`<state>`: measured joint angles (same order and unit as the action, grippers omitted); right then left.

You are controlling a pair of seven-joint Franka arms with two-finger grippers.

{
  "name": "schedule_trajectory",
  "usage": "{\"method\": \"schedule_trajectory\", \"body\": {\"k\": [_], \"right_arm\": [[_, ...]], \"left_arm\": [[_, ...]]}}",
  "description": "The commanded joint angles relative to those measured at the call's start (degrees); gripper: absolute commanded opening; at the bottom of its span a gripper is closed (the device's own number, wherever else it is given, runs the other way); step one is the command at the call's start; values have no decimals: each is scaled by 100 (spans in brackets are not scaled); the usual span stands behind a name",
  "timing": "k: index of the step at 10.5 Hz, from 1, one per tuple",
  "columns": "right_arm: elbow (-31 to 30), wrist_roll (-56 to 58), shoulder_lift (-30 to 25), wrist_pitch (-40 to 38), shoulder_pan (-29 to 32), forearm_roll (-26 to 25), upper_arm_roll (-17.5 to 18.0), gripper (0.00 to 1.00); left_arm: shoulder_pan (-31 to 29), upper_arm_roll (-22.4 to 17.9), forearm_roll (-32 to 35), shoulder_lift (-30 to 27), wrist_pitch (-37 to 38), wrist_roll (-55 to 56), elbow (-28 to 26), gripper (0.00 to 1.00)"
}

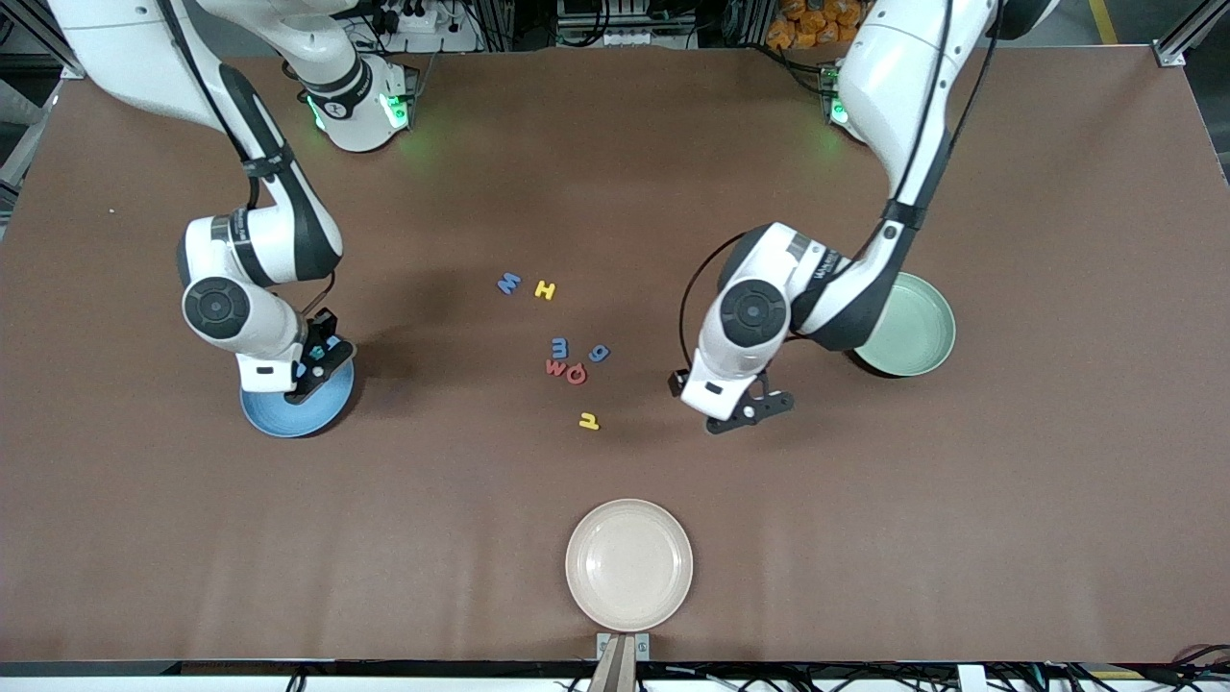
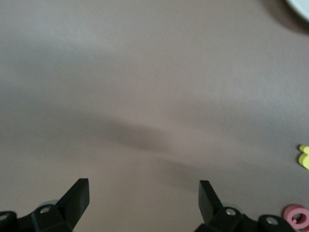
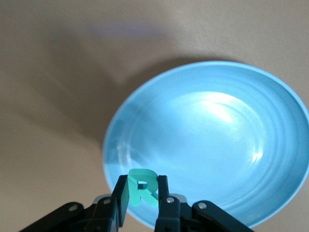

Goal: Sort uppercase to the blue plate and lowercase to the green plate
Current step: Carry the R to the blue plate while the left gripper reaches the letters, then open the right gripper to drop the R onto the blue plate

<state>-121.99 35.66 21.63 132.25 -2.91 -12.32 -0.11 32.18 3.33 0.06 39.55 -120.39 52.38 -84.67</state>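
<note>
My right gripper (image 1: 316, 368) is shut on the teal-green R (image 3: 143, 188) and holds it over the rim of the blue plate (image 1: 288, 413), which fills the right wrist view (image 3: 212, 140). My left gripper (image 1: 750, 413) is open and empty over bare table between the letters and the green plate (image 1: 913, 332). On the table lie the blue W (image 1: 508, 283), yellow H (image 1: 545, 289), blue m (image 1: 559, 347), blue g (image 1: 599, 353), red w (image 1: 555, 366), red Q (image 1: 576, 374) and yellow h (image 1: 588, 420). The left wrist view shows the open fingers (image 2: 77, 198), the red Q (image 2: 295, 216) and the yellow h (image 2: 304, 157).
A cream-white plate (image 1: 628, 563) sits near the table's front edge, nearer to the front camera than the letters. The left arm's forearm hangs over part of the green plate.
</note>
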Motion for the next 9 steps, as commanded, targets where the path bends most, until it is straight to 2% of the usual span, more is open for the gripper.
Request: {"method": "schedule_trajectory", "body": {"k": [1,4,5,7,9], "right_arm": [[44,214,289,266,133,10,28,32],[53,169,272,187,107,46,37,71],[61,170,237,178,89,54,37,77],[227,178,114,-302,72,194,64,77],[674,152,-44,-1119,-103,563,72,77]], "left_arm": [[287,-69,-32,61,-316,411,108,100],[779,-78,-24,184,-643,711,135,100],[920,-87,-24,228,-730,782,143,100],[1140,-131,-6,368,-958,957,143,100],[1491,-306,3,500,-1257,1159,222,100]]}}
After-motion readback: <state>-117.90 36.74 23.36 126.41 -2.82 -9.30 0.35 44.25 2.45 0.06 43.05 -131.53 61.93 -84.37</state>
